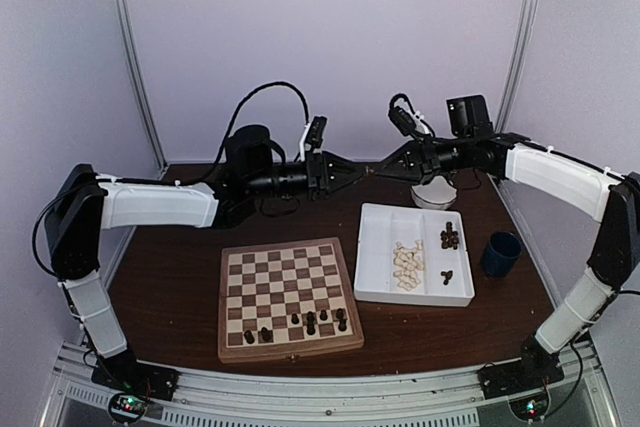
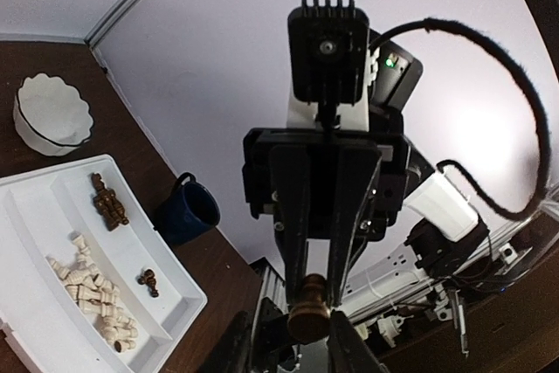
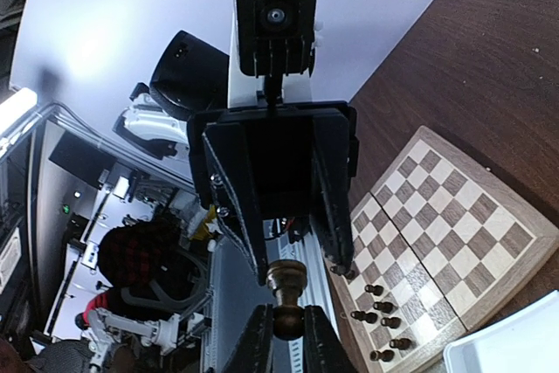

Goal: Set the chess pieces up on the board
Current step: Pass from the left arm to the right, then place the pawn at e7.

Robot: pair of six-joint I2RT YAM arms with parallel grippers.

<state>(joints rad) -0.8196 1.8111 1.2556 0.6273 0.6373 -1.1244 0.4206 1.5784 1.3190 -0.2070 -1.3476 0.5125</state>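
Your right gripper (image 3: 286, 316) is clamped on a dark brown turned wooden chess piece (image 3: 286, 294). Your left gripper (image 3: 300, 272) meets it tip to tip, jaws slightly parted around the piece's base. Both hang in free air above the back of the dark table (image 1: 180, 287), well beyond the checkered wooden board (image 1: 285, 277).

Light and dark brown checks on the board (image 1: 290, 297), tan around its frame; dark brown chess pieces (image 1: 311, 323) on it; a dark brown cluster (image 1: 449, 237) and a cream heap (image 1: 407, 265) in the white tray (image 1: 378, 257). Dark reddish-brown counter (image 1: 180, 267); navy cup (image 1: 500, 253); white bowl (image 1: 436, 193); pale lilac walls (image 1: 330, 37). White shells and black joints on the left arm (image 1: 150, 202) and the right arm (image 1: 560, 175); black jaws; brown held piece (image 2: 309, 307).
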